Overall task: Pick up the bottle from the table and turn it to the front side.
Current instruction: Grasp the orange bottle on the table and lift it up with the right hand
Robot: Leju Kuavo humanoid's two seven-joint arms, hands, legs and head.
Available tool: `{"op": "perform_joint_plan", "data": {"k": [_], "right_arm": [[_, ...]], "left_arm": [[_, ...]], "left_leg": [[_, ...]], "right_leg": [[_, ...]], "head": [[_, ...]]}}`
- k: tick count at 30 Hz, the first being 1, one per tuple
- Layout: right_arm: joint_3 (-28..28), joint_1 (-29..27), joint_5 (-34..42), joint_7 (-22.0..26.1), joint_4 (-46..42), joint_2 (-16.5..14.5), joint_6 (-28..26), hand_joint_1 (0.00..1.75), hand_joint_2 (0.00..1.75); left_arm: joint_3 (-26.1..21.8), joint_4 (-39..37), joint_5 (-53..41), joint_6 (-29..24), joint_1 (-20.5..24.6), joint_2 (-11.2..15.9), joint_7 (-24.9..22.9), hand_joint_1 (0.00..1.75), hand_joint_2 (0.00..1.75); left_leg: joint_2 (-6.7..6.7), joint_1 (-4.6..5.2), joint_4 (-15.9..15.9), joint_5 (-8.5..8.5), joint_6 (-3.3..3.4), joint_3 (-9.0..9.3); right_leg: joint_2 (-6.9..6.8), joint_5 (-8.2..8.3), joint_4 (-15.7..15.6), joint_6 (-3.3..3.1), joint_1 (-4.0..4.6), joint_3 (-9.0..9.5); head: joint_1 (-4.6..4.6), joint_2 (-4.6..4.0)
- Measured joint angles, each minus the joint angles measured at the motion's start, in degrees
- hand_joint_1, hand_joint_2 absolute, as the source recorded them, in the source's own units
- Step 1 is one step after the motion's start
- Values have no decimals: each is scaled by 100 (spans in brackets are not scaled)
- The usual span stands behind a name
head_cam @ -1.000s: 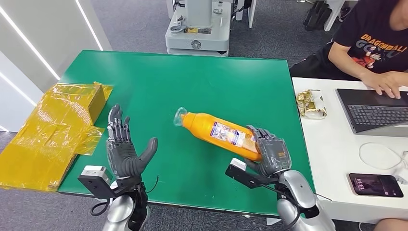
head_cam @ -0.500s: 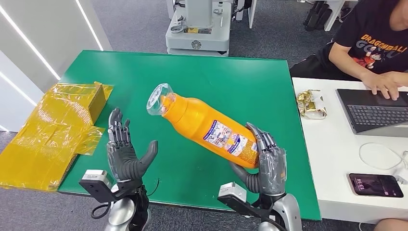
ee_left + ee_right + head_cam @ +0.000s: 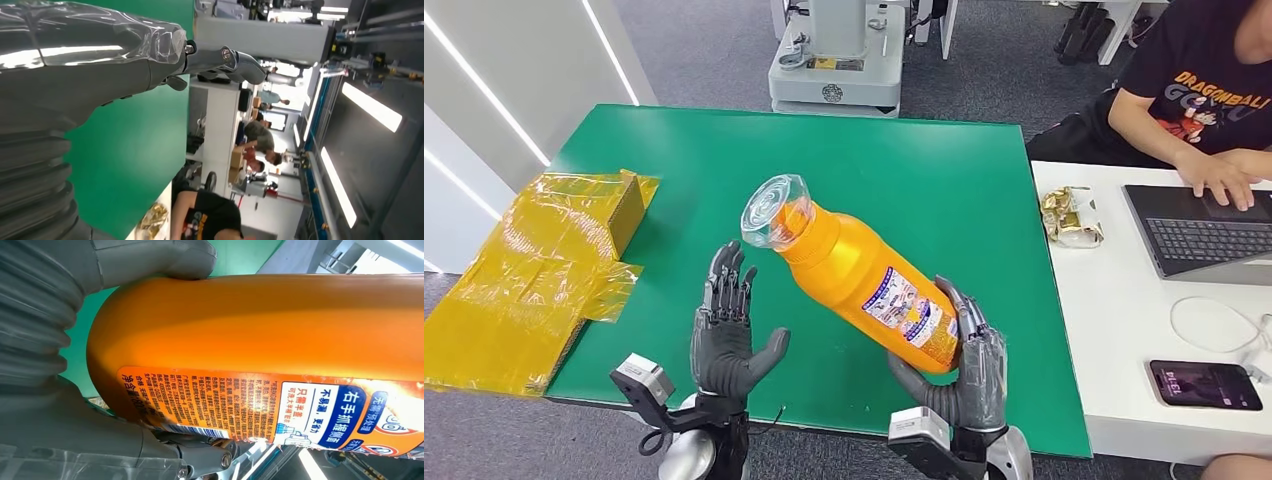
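green table (image 3: 924,180) lies beneath the orange bottle (image 3: 864,275), which the right hand (image 3: 969,370) grips by its base end only, held off the surface and tilted with the clear cap toward the far left. left hand (image 3: 729,335) is spread wide and holds nothing, just beside the bottle. risk: this end-only grip lets the long body lever loose and drop during turning unless the left hand supports it.

Yellow box (image 3: 534,270) crowds table's (image 3: 904,180) left
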State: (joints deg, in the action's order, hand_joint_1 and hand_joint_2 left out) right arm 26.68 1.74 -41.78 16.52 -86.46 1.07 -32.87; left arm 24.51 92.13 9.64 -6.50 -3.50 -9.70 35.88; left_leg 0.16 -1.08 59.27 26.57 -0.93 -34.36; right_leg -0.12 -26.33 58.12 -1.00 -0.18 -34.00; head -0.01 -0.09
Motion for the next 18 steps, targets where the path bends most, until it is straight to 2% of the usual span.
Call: {"op": "perform_joint_plan", "data": {"k": [9,18], "right_arm": [[17,509,135,151,473,0,192,175,175],[173,1214,479,237,1396,-50,599,175,175]], "left_arm": [[146,0,-99,-112,61,180,10,0,175],[145,0,-211,-144,171,202,7,0,175]], "left_leg": [[0,-1,0,-2,-2,1],[-1,0,0,-2,-2,0]], "right_leg": [[0,1,2,-1,0,1],[-1,1,2,-1,0,1]], "head": [[-1,0],[0,0]]}}
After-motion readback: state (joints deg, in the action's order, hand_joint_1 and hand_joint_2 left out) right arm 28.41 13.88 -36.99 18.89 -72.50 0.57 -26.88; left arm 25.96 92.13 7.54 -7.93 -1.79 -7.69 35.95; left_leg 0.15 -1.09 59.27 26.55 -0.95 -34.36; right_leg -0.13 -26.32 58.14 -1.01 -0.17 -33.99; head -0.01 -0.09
